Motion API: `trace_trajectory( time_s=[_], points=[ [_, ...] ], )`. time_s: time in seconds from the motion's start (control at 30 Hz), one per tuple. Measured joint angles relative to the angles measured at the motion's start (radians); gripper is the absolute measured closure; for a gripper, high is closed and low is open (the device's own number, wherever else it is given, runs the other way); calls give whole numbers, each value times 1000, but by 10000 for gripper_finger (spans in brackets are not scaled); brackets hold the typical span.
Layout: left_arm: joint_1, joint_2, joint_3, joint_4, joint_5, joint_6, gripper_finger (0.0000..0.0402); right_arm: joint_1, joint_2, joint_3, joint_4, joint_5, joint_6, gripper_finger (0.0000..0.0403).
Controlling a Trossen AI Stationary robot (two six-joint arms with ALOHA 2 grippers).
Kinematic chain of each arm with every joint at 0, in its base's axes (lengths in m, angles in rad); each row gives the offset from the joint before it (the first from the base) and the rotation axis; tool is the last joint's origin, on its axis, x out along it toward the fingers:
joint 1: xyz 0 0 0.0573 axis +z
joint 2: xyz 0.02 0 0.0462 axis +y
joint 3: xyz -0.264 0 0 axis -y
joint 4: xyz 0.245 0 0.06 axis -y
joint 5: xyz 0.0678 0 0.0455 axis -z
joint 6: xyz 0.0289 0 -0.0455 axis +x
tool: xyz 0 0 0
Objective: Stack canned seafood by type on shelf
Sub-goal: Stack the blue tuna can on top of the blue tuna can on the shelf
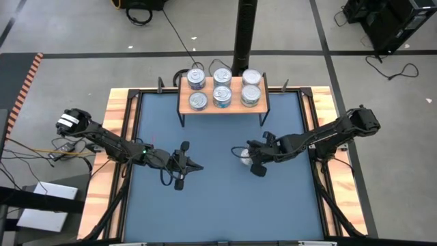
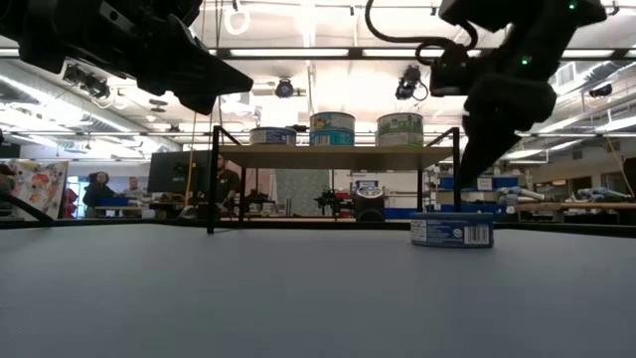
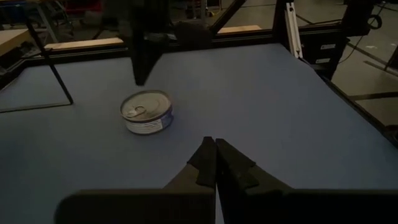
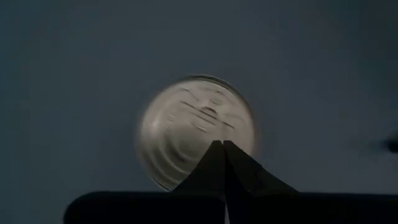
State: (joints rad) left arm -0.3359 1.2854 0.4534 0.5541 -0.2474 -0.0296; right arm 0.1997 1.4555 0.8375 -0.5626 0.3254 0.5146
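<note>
My right gripper (image 4: 222, 144) is pinched fully together, holding nothing, its tips poised directly above the silver top of a lone tin (image 4: 196, 130). In the overhead view that right gripper (image 1: 254, 162) sits over the tin (image 1: 244, 156) on the blue mat (image 1: 218, 205), right of centre. From table level the tin (image 2: 452, 230) rests flat on the mat, blue label outward, with the right arm coming down over it.

My left gripper (image 3: 216, 155) is likewise closed tight and empty, above bare mat left of centre (image 1: 192, 166), well apart from the tin (image 3: 147, 111), which it faces.

At the far edge, the shelf (image 1: 222, 108) carries tins (image 1: 221, 96) in two rows of three, some stacked two high. At table level I can see only five of them (image 2: 332, 129), a single tin and two stacks of two, side by side on the board.
</note>
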Motion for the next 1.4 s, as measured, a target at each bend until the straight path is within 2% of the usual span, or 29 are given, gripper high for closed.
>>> trace_trajectory(
  time_s=[0.17,0.27,0.5,0.67,0.8,1.0,1.17,1.4],
  points=[
    [0,0,0,-10,15,0,398,-3,0,5,-142,73,87,402],
    [0,0,0,-11,16,0,399,-15,0,-49,-133,76,132,402],
    [0,0,0,-11,16,6,399,-15,0,-177,151,-9,142,402],
    [0,25,6,-12,5,50,399,1,0,-189,274,-10,140,402],
    [0,98,39,-9,1,100,396,9,-1,-189,352,-10,124,402],
    [0,220,114,-10,-16,216,366,9,2,-189,365,-9,113,402],
    [0,291,188,-13,-44,297,330,8,60,-189,376,-6,119,402],
    [2,370,320,-190,-51,375,287,21,181,-190,541,-18,105,402]
  ],
)
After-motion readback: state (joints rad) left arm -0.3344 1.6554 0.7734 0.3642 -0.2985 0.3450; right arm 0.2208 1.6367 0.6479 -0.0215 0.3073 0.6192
